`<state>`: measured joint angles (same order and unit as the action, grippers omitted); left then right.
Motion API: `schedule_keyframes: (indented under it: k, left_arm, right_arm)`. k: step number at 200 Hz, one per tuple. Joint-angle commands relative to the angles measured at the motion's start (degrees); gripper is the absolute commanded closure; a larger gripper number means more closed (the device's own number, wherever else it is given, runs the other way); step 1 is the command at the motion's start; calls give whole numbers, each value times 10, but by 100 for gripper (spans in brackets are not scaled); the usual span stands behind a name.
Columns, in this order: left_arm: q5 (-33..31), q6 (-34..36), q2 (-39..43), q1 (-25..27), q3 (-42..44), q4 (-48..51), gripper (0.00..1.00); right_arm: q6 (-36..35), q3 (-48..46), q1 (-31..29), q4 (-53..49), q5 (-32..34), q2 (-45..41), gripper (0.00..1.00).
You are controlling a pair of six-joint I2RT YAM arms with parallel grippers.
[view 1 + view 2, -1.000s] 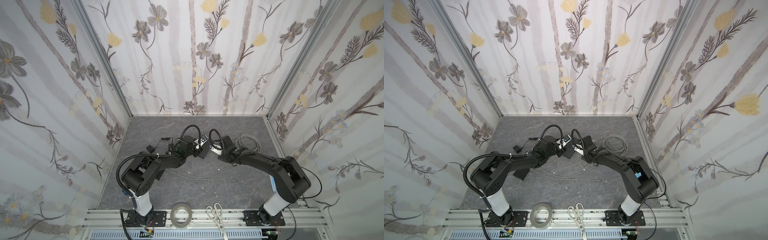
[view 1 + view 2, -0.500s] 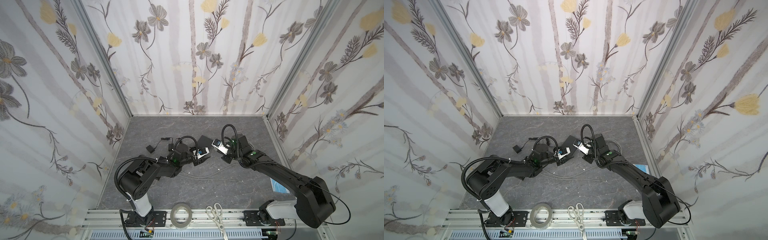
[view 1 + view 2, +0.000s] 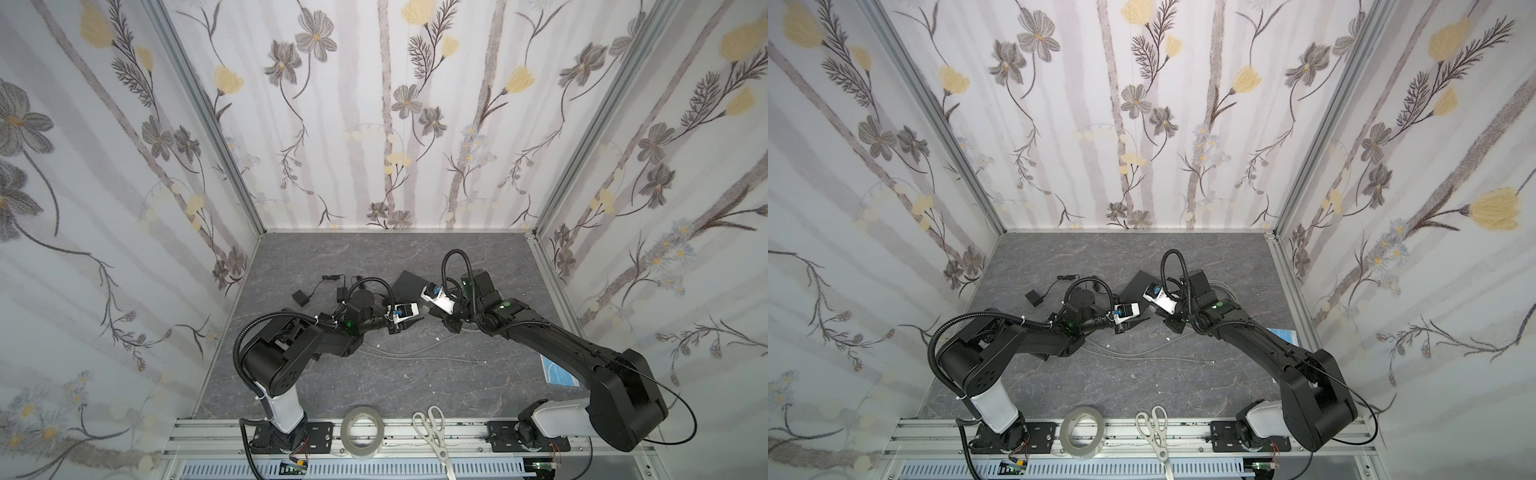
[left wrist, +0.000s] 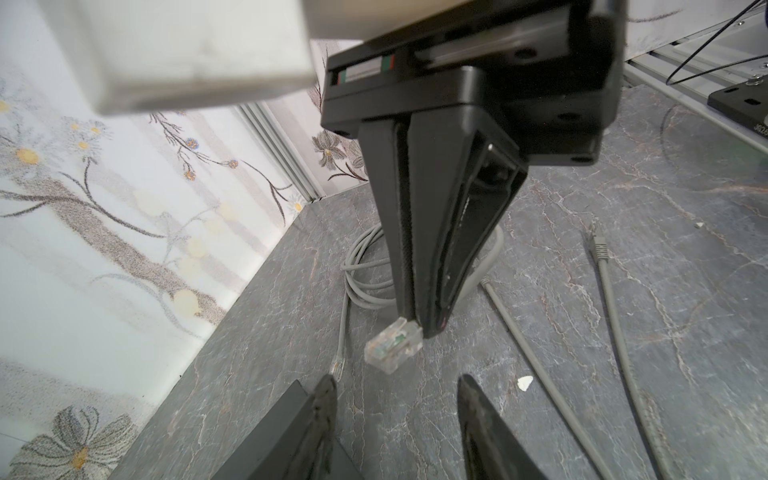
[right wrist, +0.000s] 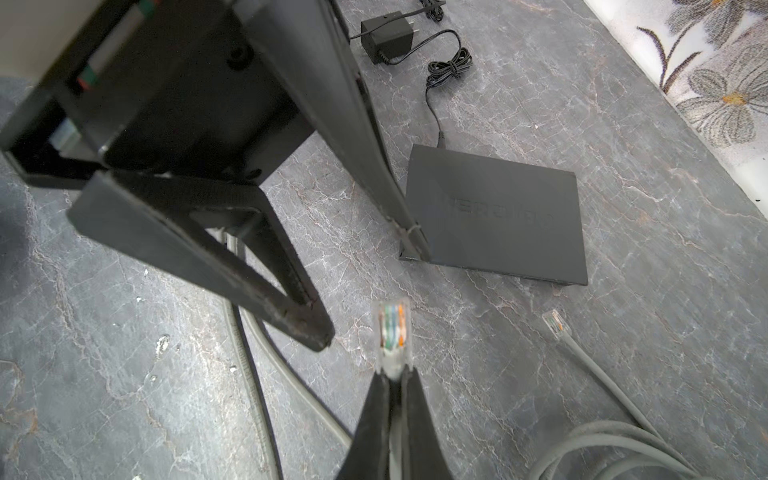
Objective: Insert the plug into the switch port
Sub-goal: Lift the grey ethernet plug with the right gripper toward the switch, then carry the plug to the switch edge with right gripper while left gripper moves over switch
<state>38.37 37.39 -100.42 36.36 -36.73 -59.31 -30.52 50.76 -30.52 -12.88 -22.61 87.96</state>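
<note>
The clear plug [image 5: 392, 332] sticks out past the tips of my right gripper [image 5: 392, 376], which is shut on its grey cable just behind it. Seen from the left wrist, the plug [image 4: 392, 343] hangs a little above the table under the right gripper. The switch [image 5: 498, 224] is a flat black box on the grey table [image 3: 374, 382]; it lies behind both grippers in both top views [image 3: 409, 284] [image 3: 1138, 284]. My left gripper [image 4: 397, 395] is open and holds nothing. One of its fingers [image 5: 409, 245] stands at the switch's near corner. The ports are not visible.
A second grey cable ends in a loose plug [image 5: 555, 322] beside a cable coil [image 5: 623, 440]. A black power adapter [image 5: 388, 35] with its cord lies to the left of the switch. More grey cables [image 3: 415, 353] cross the table. A tape roll [image 3: 361, 430] and scissors [image 3: 432, 432] rest on the front rail.
The right arm has stretched out low and its gripper, with the plug, has pulled back to the right. The left gripper has come forward. The switch now shows behind them.
</note>
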Motion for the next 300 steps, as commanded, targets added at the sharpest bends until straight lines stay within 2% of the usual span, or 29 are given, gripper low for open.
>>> schedule_keyframes:
  k: [1,37,107,174,193,208,226,300]
  left_arm:
    - [9,7,-1,0,-4,-14,51]
    - [11,6,1,1,-11,5,53]
    - [38,10,2,0,-31,60,77]
    - [48,16,5,0,-42,90,91]
    - [50,21,7,0,-46,105,94]
    - [53,27,9,0,-49,119,98]
    - [53,28,9,0,-51,126,99]
    - [52,29,11,0,-51,126,100]
  right_arm:
    - [-4,7,0,3,-21,6,100]
    - [-2,9,-2,5,-23,11,100]
    - [-16,7,-17,5,-5,12,100]
    - [-12,3,-18,15,5,6,100]
    - [-9,2,-18,19,4,4,98]
    - [-8,3,-17,20,5,4,92]
    - [-10,3,-18,19,9,4,82]
    - [-19,-5,-17,13,32,18,83]
